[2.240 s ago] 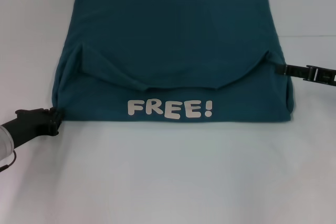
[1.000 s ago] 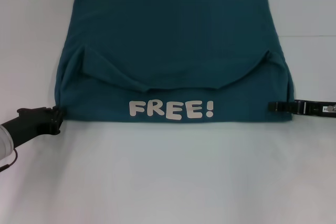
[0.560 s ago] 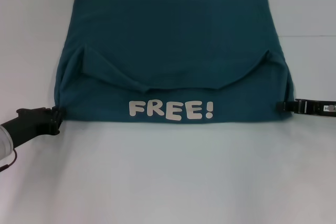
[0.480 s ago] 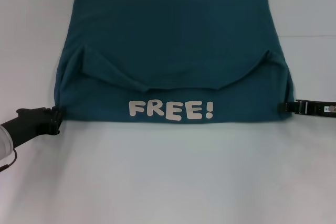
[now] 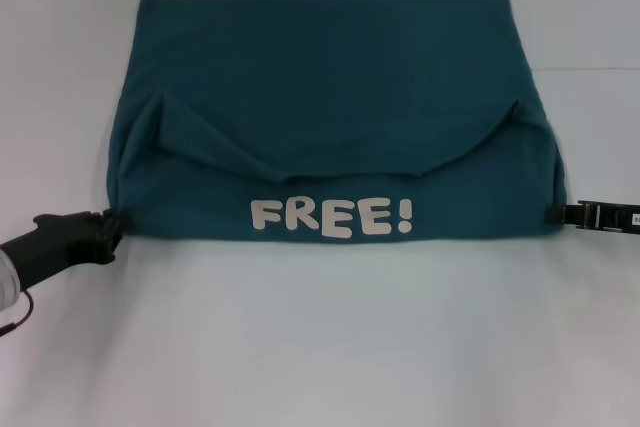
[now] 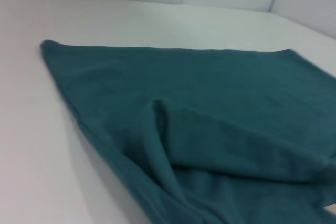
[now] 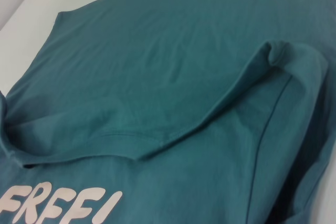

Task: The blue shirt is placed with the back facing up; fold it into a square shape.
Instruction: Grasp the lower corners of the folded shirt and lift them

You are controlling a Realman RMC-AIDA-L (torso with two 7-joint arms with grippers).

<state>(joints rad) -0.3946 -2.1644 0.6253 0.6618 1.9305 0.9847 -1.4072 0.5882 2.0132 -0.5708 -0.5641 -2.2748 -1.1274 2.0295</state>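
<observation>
1. The white table [image 5: 320, 347] fills the head view from edge to edge; its pale surface also shows in the upper part of the left wrist view.
2. The blue shirt [image 5: 330, 77] lies flat across the upper and middle part of the head view. Its near portion is turned back, so a curved folded edge runs across the middle of the cloth and a strip below it shows the other side.
3. On that lower strip, just below centre of the head view, sits the cream "FREE!" lettering [image 5: 331, 217], reading upright. The right wrist view catches the same letters in its lower left corner.
4. The left gripper [image 5: 108, 227] comes in from the lower left edge of the head view, its tip touching the shirt's near left corner. Its claw is pinching the cloth.
5. The right gripper [image 5: 556, 213] reaches in from the right edge at about the same height, its tip meeting the shirt's near right corner. Its claw is nearly shut, closing on the cloth.
</observation>
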